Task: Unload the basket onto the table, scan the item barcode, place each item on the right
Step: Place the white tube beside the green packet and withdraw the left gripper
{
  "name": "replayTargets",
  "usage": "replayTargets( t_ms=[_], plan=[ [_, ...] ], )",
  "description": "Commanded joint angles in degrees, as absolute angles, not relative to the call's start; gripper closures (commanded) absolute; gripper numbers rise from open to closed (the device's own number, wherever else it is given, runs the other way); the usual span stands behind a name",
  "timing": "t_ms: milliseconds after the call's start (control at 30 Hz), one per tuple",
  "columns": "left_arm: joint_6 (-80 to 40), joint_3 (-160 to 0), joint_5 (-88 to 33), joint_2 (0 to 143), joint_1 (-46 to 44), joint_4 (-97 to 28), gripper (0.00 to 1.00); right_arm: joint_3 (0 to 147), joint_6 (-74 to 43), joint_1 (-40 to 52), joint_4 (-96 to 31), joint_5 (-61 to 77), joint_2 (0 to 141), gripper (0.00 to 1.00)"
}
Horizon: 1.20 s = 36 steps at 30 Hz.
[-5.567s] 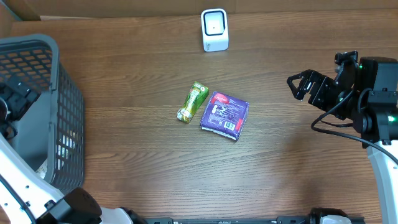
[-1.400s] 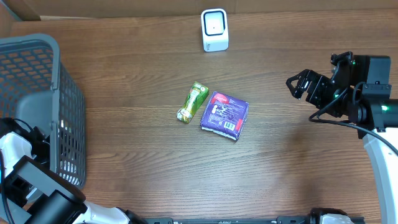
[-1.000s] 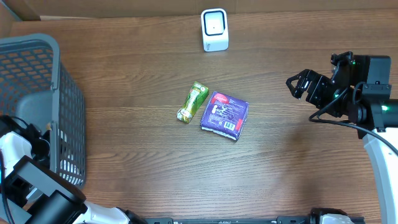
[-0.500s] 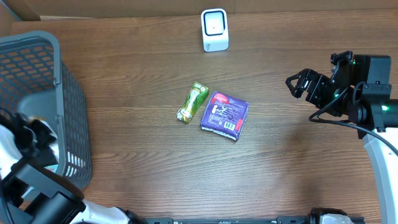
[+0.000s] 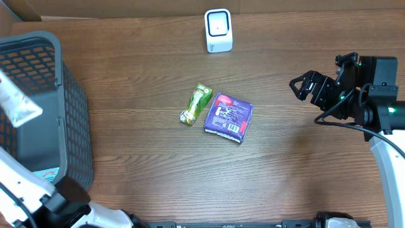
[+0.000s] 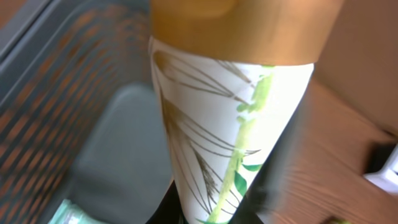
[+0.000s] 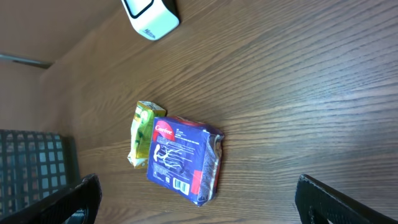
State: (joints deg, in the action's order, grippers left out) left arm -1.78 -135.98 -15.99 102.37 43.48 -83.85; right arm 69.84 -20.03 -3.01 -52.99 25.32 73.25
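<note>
A white tube [image 6: 230, 130] printed with green leaves and ending in a gold band fills the left wrist view, with my left gripper [image 6: 217, 214] shut on its lower end. From overhead the tube [image 5: 19, 106] hangs above the grey basket [image 5: 63, 82] at the far left, and the fingers holding it are out of that view. No barcode shows on the tube. The white scanner [image 5: 218, 30] stands at the back middle of the table. My right gripper [image 5: 304, 87] hovers open at the right, holding nothing.
A blue packet [image 5: 228, 116] with a barcode label [image 7: 180, 185] lies mid-table, with a green packet [image 5: 196, 104] beside its left edge. One more item lies in the basket bottom [image 6: 68, 211]. A cardboard wall runs along the table's back edge.
My left gripper shut on the tube down in the basket and lifted it up out of it. The basket shifted slightly. The right arm has not moved.
</note>
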Motion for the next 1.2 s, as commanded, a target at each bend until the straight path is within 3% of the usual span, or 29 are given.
replayTargets(
  t_ms=[0,233,467,667,967,1167],
  plan=[
    [3.09,-144.31,-22.68,99.83,36.71,-86.80,0.96,71.22,-22.04,-3.22,-51.79,26.89,72.99,0.00],
    [1.85,-145.21,-17.67,98.39,14.68,-92.90,0.96,71.20,-22.55,-3.22,-50.57,27.20,72.99,0.00],
    [-10.04,-129.36,-5.13,103.13,-4.73,-89.17,0.96,71.20,-22.52,-3.22,-50.63,26.41,72.99,0.00],
    [-15.42,-117.16,-1.93,109.08,-10.24,-81.54,0.96,71.20,-22.52,-3.22,-51.09,26.44,72.99,0.00],
    [-26.13,-103.28,3.22,118.56,-11.64,-71.00,0.96,71.20,-22.46,-3.22,-51.94,26.39,72.99,0.00],
    [-25.71,-99.92,2.70,124.22,-12.08,-63.16,0.96,71.20,-22.31,-3.22,-51.96,25.10,72.99,0.00]
  ],
)
